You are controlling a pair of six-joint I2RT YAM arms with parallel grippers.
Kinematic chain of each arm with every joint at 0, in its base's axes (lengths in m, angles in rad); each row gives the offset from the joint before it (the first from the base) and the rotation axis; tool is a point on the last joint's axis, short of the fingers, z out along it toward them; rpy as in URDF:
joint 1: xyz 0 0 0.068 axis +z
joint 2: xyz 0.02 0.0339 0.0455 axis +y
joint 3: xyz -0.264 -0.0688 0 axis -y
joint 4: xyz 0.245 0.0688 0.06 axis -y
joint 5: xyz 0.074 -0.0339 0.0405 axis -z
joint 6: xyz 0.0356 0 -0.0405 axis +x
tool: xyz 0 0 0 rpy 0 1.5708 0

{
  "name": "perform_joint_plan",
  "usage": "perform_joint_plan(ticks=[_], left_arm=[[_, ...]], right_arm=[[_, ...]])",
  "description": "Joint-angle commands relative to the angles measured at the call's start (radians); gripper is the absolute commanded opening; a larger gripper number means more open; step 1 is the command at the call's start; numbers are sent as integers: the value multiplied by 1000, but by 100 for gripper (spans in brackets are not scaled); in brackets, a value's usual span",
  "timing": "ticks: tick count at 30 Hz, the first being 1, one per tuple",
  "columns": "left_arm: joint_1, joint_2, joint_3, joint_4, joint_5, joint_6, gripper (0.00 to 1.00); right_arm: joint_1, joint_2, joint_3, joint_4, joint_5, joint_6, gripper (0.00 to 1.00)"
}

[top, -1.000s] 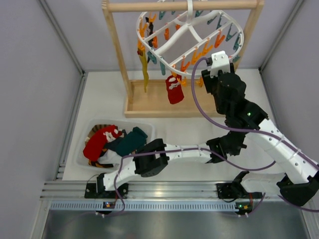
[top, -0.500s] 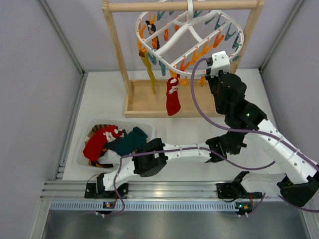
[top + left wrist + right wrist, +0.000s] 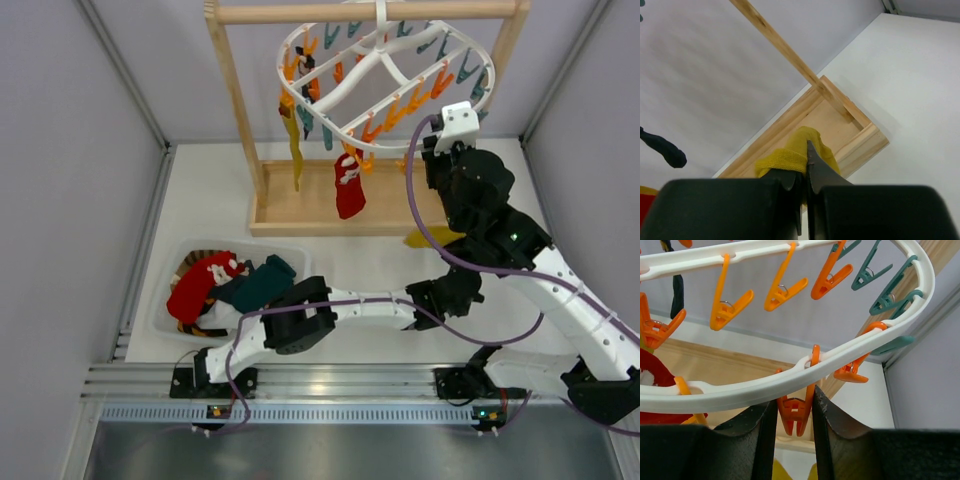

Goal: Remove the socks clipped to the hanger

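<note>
The white hanger [image 3: 385,60] hangs from the wooden rack's top bar. A red sock [image 3: 348,190], a mustard sock [image 3: 293,150] and a dark sock [image 3: 308,72] are still clipped to it. My left gripper [image 3: 802,170] is shut on another mustard sock [image 3: 790,155], which it holds low in front of the rack base; this sock shows under my right arm in the top view [image 3: 428,238]. My right gripper [image 3: 795,405] is up at the ring's near right edge [image 3: 442,150], its jaws closed on an orange clip [image 3: 797,415].
The wooden rack [image 3: 300,215] has a tray base and two posts. A clear bin [image 3: 172,262] at the front left holds red and teal socks. Orange and teal clips [image 3: 732,305] dangle around the ring. Grey walls close in both sides.
The mustard sock has come free of the clip and now hangs low in my left gripper. The hanger has swung and the right gripper has shifted slightly right.
</note>
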Motion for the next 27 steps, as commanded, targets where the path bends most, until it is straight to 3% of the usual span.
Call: perform_joint_plan(ticks=[1, 7, 17, 21, 27], left_arm=[[13, -106, -37, 41, -13, -49, 0], [14, -224, -188, 38, -81, -90, 0], [14, -617, -685, 30, -257, -263, 0], [21, -724, -802, 25, -334, -297, 0], [93, -919, -894, -151, -398, -468, 0]], right_arm=[[-24, -16, 52, -9, -53, 32, 0], [-58, -22, 60, -71, -90, 60, 0], [-309, -65, 58, -140, -387, 160, 4], [-406, -56, 55, -123, -491, 192, 6], [-454, -42, 34, -95, -557, 235, 6]])
